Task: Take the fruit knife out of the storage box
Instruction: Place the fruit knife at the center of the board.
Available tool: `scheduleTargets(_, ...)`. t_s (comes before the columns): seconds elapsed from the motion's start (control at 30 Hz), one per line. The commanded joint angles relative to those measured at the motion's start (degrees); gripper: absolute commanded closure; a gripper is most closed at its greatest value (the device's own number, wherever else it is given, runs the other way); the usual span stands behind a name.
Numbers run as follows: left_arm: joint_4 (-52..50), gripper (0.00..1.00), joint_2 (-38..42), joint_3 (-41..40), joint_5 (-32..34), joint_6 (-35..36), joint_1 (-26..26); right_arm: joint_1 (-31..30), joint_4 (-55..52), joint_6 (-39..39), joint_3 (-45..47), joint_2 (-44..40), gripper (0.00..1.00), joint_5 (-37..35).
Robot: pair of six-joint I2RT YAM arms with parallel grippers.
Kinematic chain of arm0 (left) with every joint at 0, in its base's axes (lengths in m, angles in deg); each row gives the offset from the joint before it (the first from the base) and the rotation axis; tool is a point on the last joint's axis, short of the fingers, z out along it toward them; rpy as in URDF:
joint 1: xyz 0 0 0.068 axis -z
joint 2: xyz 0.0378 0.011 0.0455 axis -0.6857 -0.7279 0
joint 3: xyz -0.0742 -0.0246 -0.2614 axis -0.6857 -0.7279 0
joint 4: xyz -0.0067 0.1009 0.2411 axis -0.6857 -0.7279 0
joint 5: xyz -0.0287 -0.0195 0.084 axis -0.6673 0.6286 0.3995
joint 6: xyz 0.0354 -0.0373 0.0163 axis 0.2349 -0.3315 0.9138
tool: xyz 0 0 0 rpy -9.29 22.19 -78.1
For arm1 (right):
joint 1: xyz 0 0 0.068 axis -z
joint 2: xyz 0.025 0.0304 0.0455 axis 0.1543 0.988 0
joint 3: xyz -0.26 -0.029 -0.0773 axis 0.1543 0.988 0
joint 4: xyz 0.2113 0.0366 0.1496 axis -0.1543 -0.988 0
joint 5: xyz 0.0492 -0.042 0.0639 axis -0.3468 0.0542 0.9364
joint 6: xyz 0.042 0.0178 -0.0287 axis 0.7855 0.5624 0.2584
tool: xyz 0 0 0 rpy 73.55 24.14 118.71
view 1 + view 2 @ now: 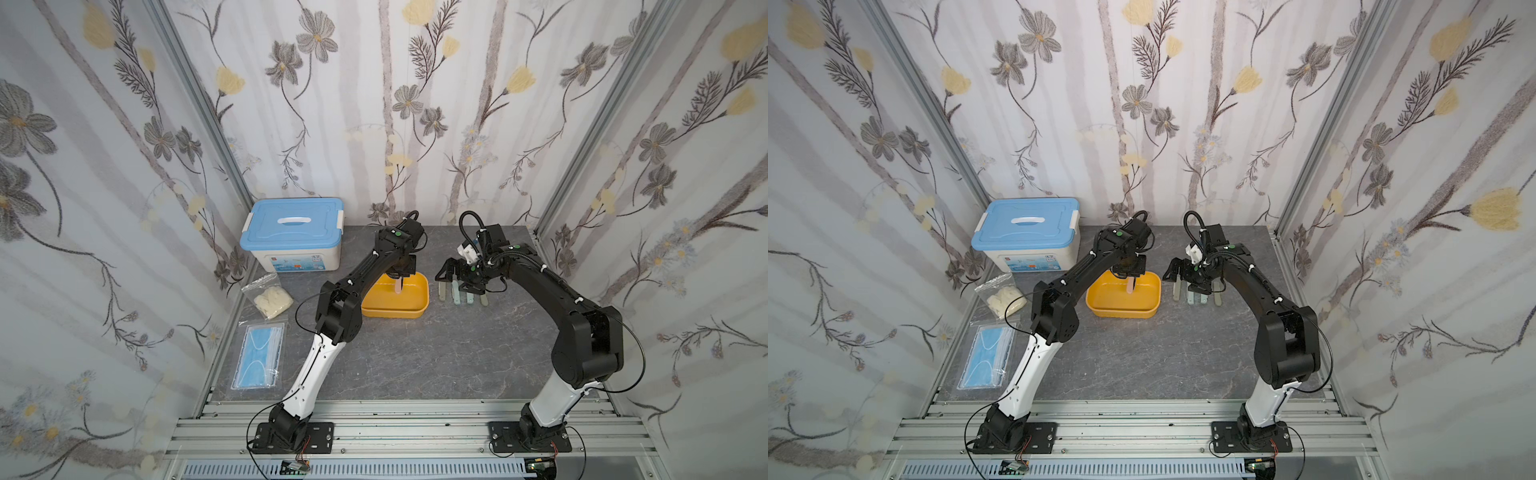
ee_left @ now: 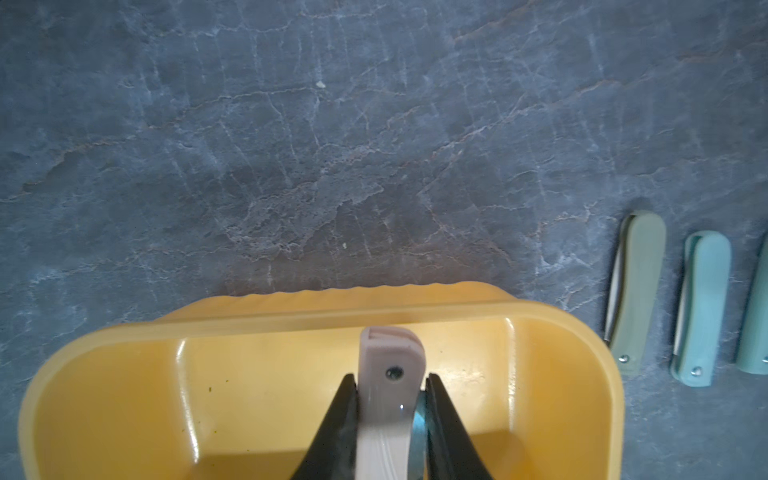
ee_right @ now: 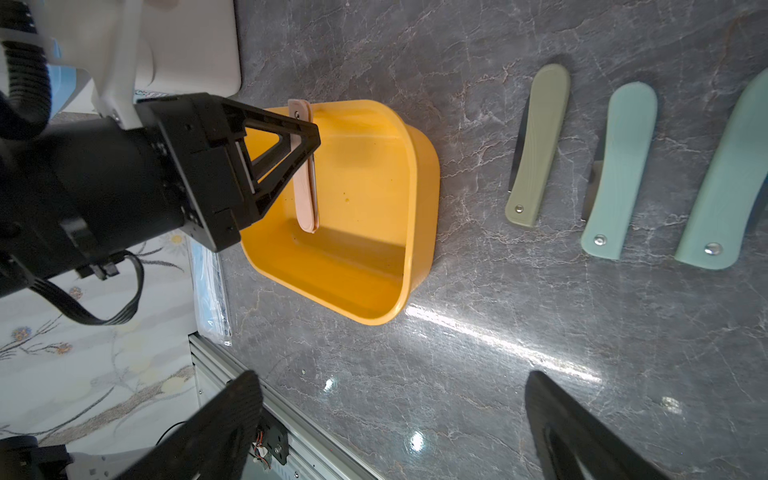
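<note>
Fruit knife [image 2: 386, 357], the folded one with a pinkish-beige plastic handle, is pinched tight by the black left gripper [image 2: 390, 380] over the shallow mustard-yellow plastic storage box [image 3: 419, 174], middle of the scene. Only the right wrist view shows the knife's whole length. Black right gripper [image 3: 392, 376] gapes wide.

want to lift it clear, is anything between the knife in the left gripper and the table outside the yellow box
Only the wall of the box: the left gripper holds the knife inside it. Beside the box lie other knives, under the open right gripper.
</note>
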Motion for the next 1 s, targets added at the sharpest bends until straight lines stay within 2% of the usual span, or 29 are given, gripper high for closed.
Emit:
scheduleTargets(0.0,-1.5,1.0,-0.4,1.51,-2.17,-2.55,0.98,0.64,0.2,-0.66,0.6,-0.84,0.0,0.93)
scheduleTargets(0.2,0.13,1.0,0.69,1.7,-1.96,-3.32,2.28,1.75,0.2,-1.17,2.16,-1.29,0.0,1.04)
scheduleTargets(0.47,-3.35,1.0,5.36,-0.53,0.03,-1.24,1.44,1.89,1.02,-1.27,5.24,-1.64,0.0,0.89)
scheduleTargets(0.53,-2.52,1.0,9.02,-6.16,0.68,-0.68,0.86,1.62,1.41,-1.07,6.14,-2.18,0.0,1.3)
scheduleTargets(0.63,2.36,1.0,17.09,-19.5,0.5,-0.76,-0.93,0.4,2.76,-0.08,7.86,-3.68,0.0,1.46)
scheduleTargets(0.77,7.1,1.0,26.46,-34.71,0.98,-0.52,-3.93,-3.91,4.34,1.85,8.97,-5.21,0.0,1.06)
scheduleTargets(0.97,11.5,1.0,37.43,-49.45,2.63,0.38,-7.39,-11.43,9.63,7.19,10.75,-5.82,0.0,0.14)
